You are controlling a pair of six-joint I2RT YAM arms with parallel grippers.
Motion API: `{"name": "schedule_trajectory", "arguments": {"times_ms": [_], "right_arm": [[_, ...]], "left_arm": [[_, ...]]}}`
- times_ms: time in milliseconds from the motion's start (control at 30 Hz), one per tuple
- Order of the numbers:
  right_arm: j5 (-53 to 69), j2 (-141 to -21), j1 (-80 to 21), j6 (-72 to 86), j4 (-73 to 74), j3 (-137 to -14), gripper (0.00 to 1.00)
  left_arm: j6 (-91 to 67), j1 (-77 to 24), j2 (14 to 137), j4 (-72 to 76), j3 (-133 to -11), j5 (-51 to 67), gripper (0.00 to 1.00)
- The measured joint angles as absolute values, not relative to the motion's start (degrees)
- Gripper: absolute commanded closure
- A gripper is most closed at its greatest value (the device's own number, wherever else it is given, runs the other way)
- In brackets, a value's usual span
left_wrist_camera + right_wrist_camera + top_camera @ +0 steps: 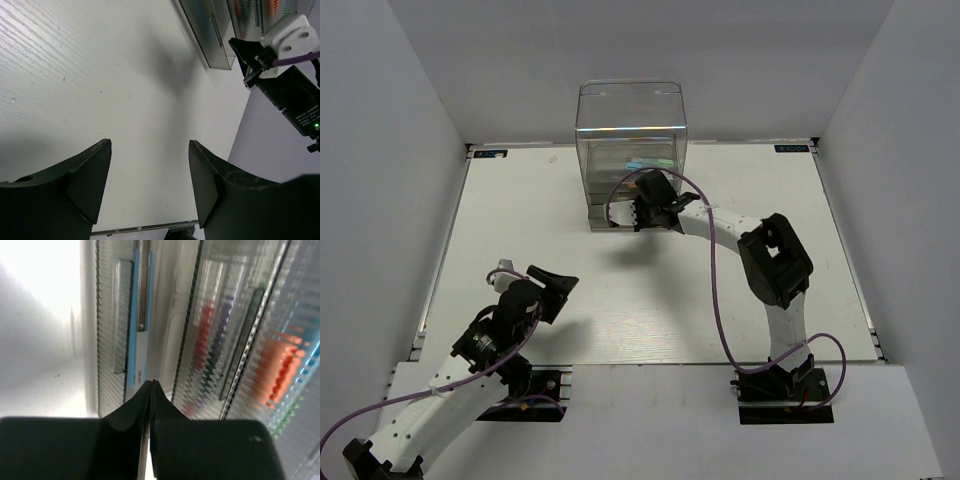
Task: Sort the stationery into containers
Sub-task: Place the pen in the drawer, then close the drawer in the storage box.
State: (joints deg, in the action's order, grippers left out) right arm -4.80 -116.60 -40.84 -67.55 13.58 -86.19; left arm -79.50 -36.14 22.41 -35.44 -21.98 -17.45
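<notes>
The clear smoky drawer unit (632, 140) stands at the table's far middle. My right gripper (642, 213) is shut with nothing in it, its tips (151, 385) right at the ribbed drawer fronts (107, 330). Behind the fronts the stationery shows blurred: a blue and white pen (141, 340) in one drawer, red (202, 335), purple (223, 325) and dark pens in the middle drawer, and orange (270, 370), blue and green markers in another. My left gripper (556, 288) is open and empty over bare table (150, 145), far from the unit (210, 35).
White walls close in the table on the left, back and right. The right arm's wrist camera housing (290, 35) and its purple cable (715, 300) lie in front of the unit. The table's near edge (140, 229) is just below my left gripper.
</notes>
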Motion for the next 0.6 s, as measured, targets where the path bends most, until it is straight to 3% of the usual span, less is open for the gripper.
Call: {"name": "schedule_trajectory", "arguments": {"times_ms": [600], "right_arm": [[13.8, -113.86, -40.84, -67.61, 28.27, -90.59, 1.0]], "left_arm": [[-79.44, -36.14, 22.35, -34.94, -21.98, -17.45, 0.27]]}}
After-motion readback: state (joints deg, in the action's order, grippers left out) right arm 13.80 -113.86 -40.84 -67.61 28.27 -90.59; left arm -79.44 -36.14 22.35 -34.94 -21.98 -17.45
